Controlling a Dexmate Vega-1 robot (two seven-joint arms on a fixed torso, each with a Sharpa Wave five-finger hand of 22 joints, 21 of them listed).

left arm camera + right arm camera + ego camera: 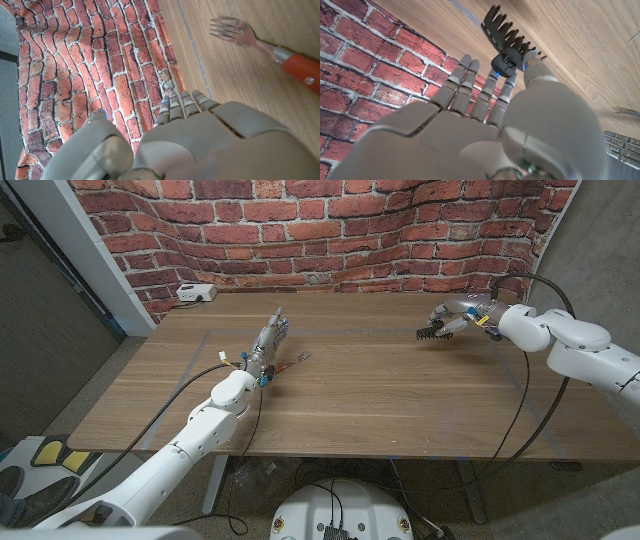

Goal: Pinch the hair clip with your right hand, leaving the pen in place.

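No legible text, label, brand, number or sign is showing on any surface or object in these views.

Bare table (400, 395) lies between the arms; fork (297, 360) beside left hand (268, 340).

**Right robot hand pinching, left robot hand idle**

The right robot hand (462, 314) reached far across the table (400, 395), thumb and a finger pinching the hair clip (430, 333). The left robot hand (268, 345) stretched forward with fingers (182, 106) straight and together, holding nothing.
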